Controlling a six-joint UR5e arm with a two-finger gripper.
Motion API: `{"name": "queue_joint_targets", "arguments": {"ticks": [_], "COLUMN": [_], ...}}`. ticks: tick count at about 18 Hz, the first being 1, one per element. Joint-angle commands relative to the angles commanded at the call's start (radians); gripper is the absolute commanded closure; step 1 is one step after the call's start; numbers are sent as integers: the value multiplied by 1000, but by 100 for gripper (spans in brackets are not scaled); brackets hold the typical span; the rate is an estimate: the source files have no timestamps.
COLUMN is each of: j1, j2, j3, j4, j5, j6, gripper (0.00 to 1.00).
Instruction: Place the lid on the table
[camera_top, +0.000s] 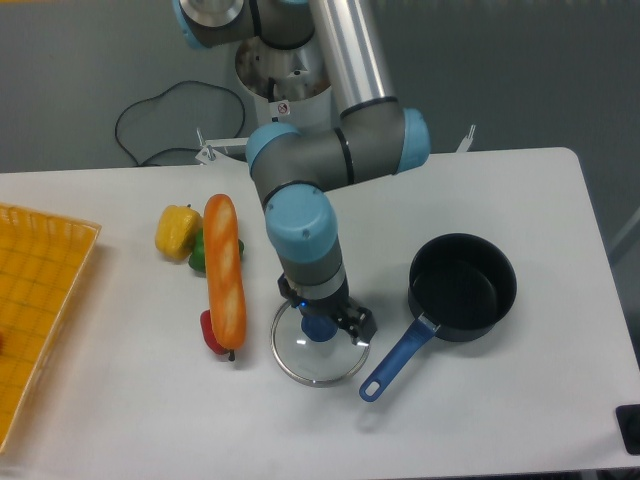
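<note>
My gripper (322, 325) points straight down over the lid (318, 345), right at its blue knob (320, 329) in the middle. My fingers are open, not clamped on the knob, but my own wrist hides the tips, so I cannot tell whether they are still above it or standing around it. The lid lies flat on the white table (500, 410), its glass and thin metal rim showing in front of me. Just to my right is the dark saucepan (462, 286), its blue handle (397, 360) reaching down toward the lid's edge. On the other side lie a long bread loaf (225, 270), a yellow pepper (177, 229), a green one (199, 254) and something red (212, 335) under the loaf. A yellow mesh tray (35, 310) sits at the left edge.
</note>
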Motion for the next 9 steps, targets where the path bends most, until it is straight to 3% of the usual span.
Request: {"name": "queue_joint_targets", "arguments": {"ticks": [9], "j1": [52], "j2": [49], "j3": [0], "j4": [-12], "j5": [-40], "j6": [141], "gripper": [0]}}
